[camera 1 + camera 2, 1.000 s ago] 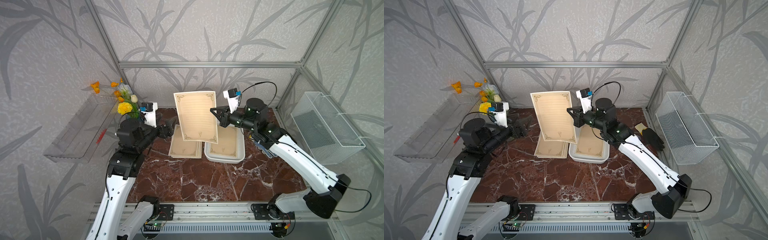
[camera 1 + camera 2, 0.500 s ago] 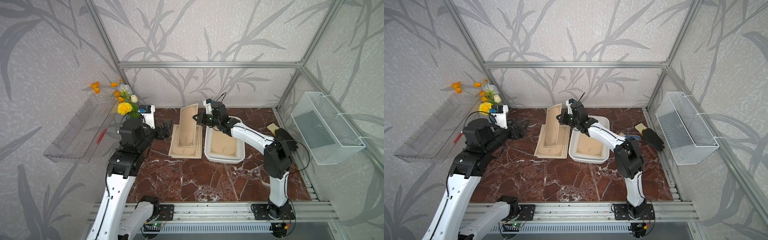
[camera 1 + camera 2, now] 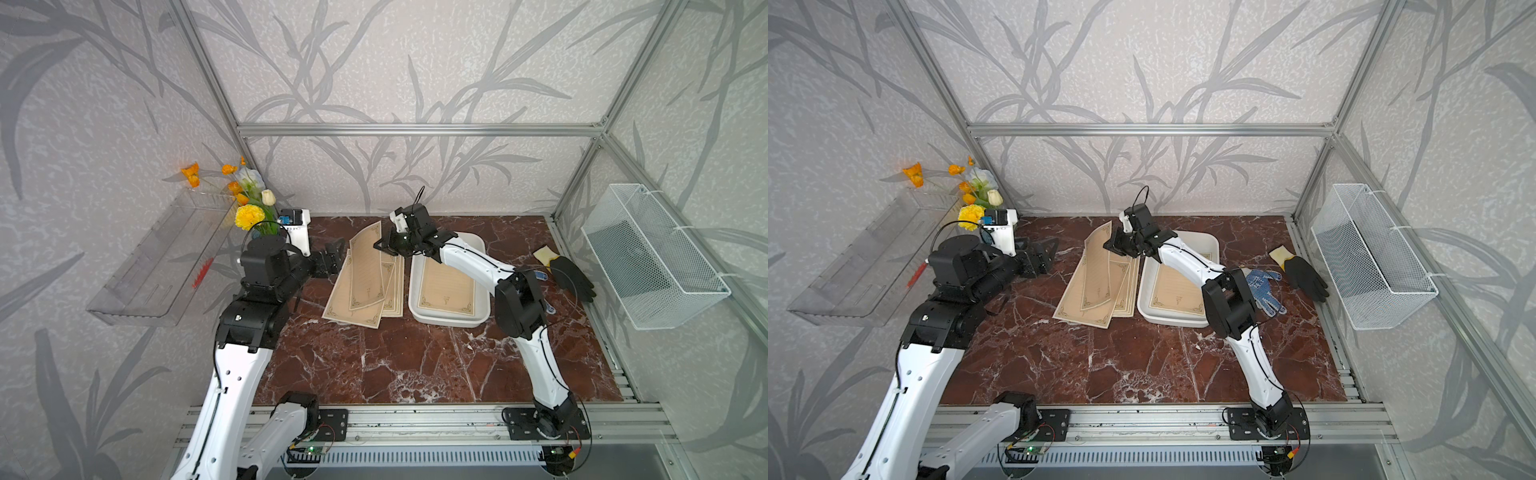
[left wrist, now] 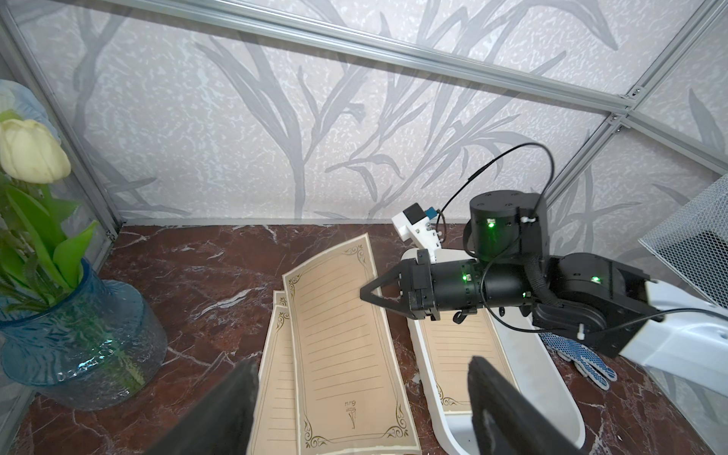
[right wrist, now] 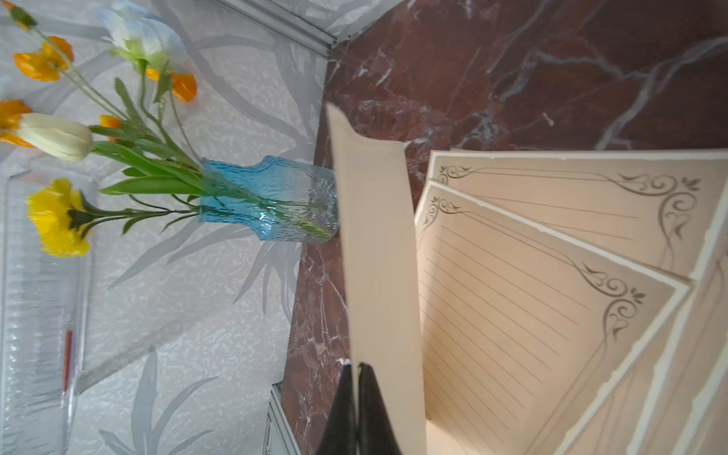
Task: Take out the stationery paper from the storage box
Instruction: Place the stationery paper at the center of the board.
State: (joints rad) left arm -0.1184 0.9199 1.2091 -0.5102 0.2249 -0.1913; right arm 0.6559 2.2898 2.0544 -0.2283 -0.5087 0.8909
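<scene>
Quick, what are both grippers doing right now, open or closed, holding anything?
Left gripper: open, holding nothing.
Right gripper: shut on the edge of one sheet of stationery paper.

The whole table (image 3: 399, 365) is seen from high above its near edge in both top views, facing the far wall (image 3: 415, 174). The left wrist view is aimed nearly level, toward the right arm and the far wall; the right wrist view, closely at the far-left vase (image 5: 272, 201). The stationery paper (image 4: 342, 354) is shared by all
</scene>
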